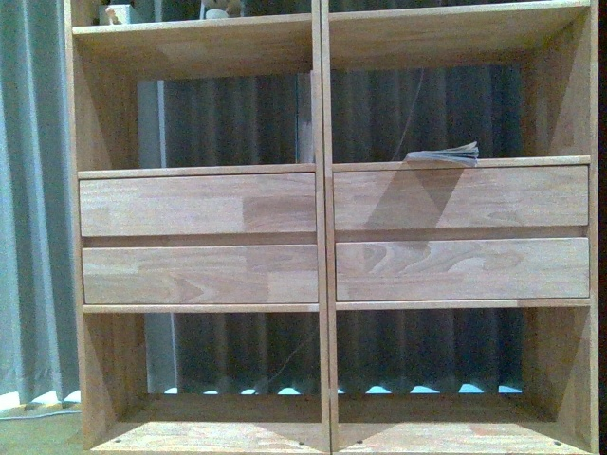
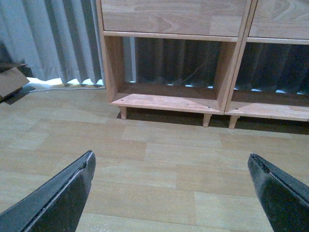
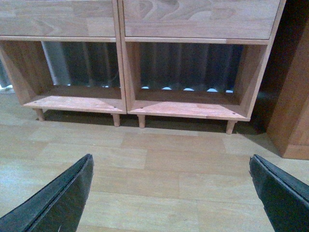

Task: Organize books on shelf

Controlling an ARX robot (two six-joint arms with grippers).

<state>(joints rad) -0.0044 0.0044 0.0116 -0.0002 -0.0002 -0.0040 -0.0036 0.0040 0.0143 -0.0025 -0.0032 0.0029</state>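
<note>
The light wooden shelf fills the front view, with open compartments and four plain drawer fronts. A thin book with greyish pages lies flat in the middle right compartment, above the drawers. A thin pale upright piece, perhaps a book, stands against the central divider in the middle left compartment. No teal book shows. Neither gripper shows in the front view. My left gripper is open and empty over the wooden floor, facing the shelf's bottom left compartment. My right gripper is open and empty over the floor, facing the bottom compartments.
Small objects stand on the top shelf. A grey curtain hangs behind and to the left of the shelf. A cardboard flap lies on the floor at the left. Another wooden piece of furniture stands to the right of the shelf.
</note>
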